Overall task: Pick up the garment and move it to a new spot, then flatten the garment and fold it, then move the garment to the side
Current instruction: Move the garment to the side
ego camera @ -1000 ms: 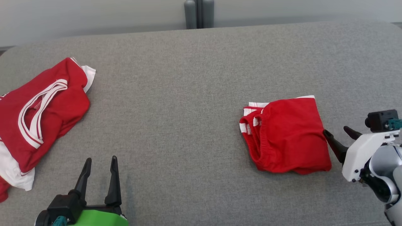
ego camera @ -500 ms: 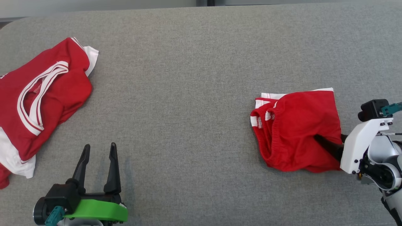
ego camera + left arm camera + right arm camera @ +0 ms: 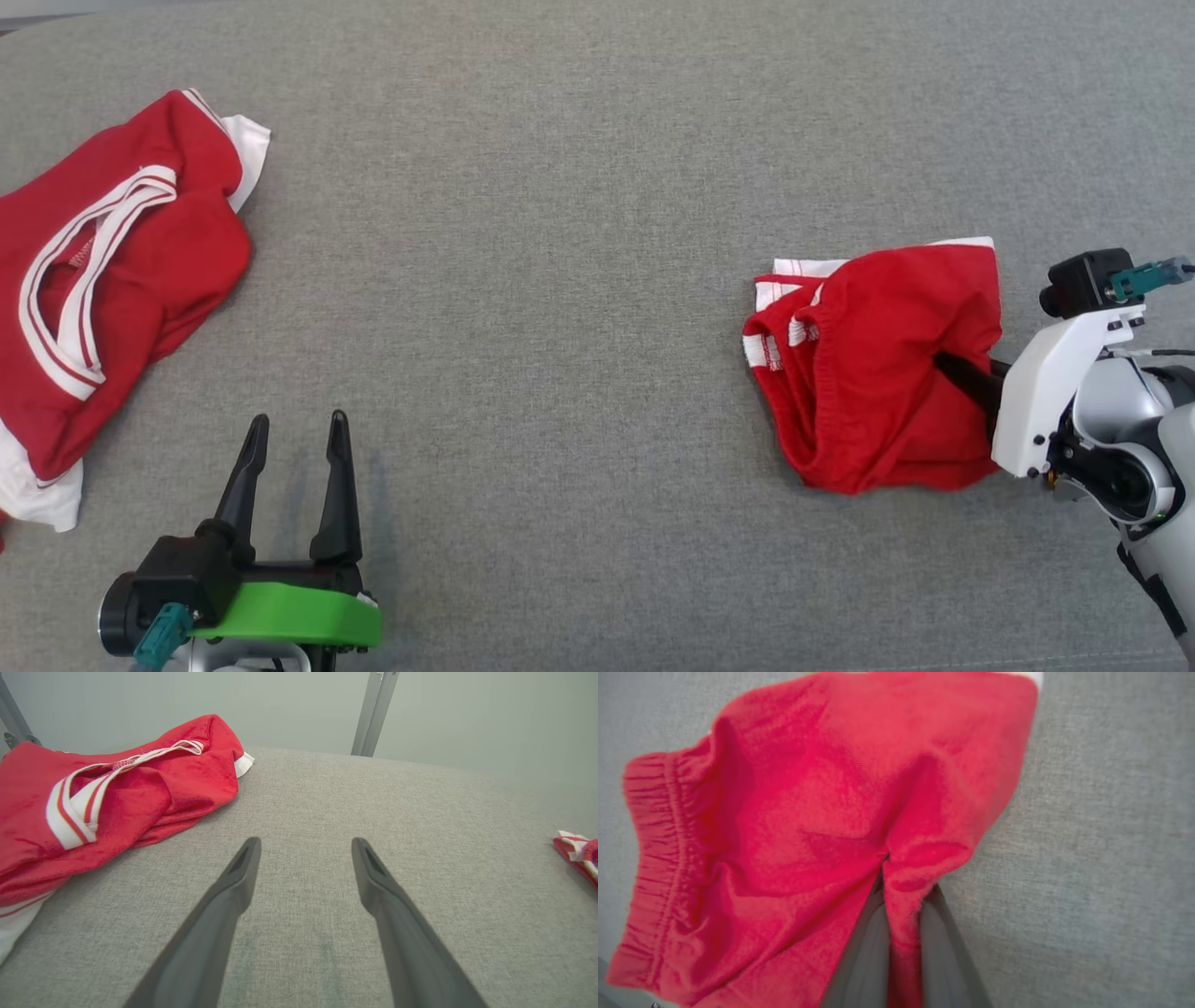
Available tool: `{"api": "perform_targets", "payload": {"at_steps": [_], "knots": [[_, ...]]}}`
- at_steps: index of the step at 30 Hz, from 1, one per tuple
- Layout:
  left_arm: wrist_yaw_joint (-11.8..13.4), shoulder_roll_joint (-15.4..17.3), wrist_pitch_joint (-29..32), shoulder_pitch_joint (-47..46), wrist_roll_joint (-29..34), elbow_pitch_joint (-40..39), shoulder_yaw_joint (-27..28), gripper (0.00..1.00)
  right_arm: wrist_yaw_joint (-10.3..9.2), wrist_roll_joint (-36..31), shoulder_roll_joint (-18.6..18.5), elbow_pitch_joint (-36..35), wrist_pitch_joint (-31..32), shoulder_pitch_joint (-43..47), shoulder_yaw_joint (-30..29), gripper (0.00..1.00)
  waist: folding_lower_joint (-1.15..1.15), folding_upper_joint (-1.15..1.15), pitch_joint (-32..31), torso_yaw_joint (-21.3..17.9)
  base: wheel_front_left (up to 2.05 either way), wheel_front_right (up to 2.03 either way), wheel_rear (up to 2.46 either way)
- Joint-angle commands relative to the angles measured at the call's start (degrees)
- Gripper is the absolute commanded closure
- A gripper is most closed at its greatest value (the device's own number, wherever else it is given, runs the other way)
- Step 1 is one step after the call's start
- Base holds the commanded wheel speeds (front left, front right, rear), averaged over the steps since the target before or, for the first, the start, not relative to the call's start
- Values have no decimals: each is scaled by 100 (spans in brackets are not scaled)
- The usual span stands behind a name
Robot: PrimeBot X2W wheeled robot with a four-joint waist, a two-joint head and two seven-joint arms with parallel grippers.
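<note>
Shorts [image 3: 868, 373] lie folded at the right of the grey pad [image 3: 560, 233], pinched at their right edge.
They look soft, light and limp, so I'd expect them to sag and perhaps unfold if lifted by one ridge; the elastic waistband looks a firmer hold. The right gripper [image 3: 945, 362] is closed on a ridge of red cloth, and the left gripper [image 3: 299, 420] stands wide and empty. How many layers the pinch takes is hidden, one finger is under cloth, and the shirt [image 3: 112, 271] is cut off at the left.
</note>
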Motion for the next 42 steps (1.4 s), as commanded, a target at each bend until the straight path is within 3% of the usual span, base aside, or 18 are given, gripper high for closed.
{"api": "perform_targets", "payload": {"at_steps": [1, 5, 7, 13, 19, 29, 42], "knots": [[-17, -3, -15, -98, 49, -27, 11, 0, -4, 12, -45, 40, -65, -131, 23, 100, 0, 0, 74, -104, 0, 0, 0], [-17, 11, -15, -196, 81, -176, -5, 0, -4, -88, -124, 125, -147, -387, 160, 100, 0, 0, 216, -341, 0, 0, 0], [-17, 108, -8, -284, 113, -396, 21, 0, -4, -299, -184, 222, -288, -751, 395, 100, 0, 0, 394, -748, 0, 0, 0], [-17, 298, -8, -541, 179, -715, -133, 0, -4, -592, -220, 608, -593, -1509, 587, 100, 0, 0, 831, -1345, 0, 0, 0], [-17, 617, -6, -778, 280, -819, -315, 0, -4, -841, -274, 1284, -966, -2356, 497, 100, 0, 0, 1300, -1671, 0, 0, 0], [77, 860, 47, -819, 287, -1248, -188, 0, -4, -1279, -785, 2385, -1298, -3134, 238, 100, 0, 0, 1654, -1640, 0, 0, 0], [200, 887, 121, -558, 240, -1632, -194, 0, -4, -1763, -1135, 3262, -1829, -3851, 687, 100, 0, 0, 1703, -1360, 0, 0, 0]]}}
